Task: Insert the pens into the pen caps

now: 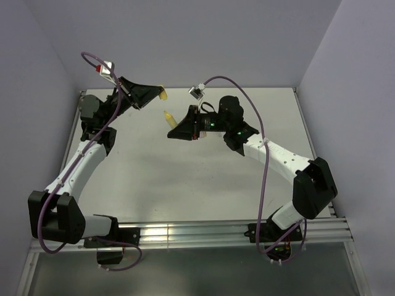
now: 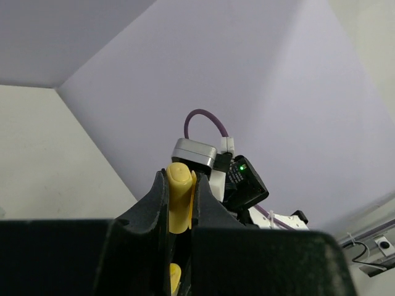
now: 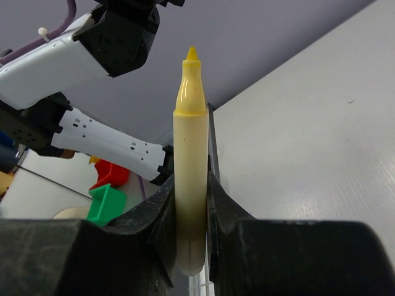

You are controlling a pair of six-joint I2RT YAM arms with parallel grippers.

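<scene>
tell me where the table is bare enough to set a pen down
Bare: the table middle, between left arm and right arm, and the far right corner. Crowded: far middle, where left gripper with cap faces right gripper with pen.

One overhead, two wrist views
The top camera looks down at the table from behind the left arm and right arm. Each wrist camera sits close behind its jaws, facing past them toward the other arm.
</scene>
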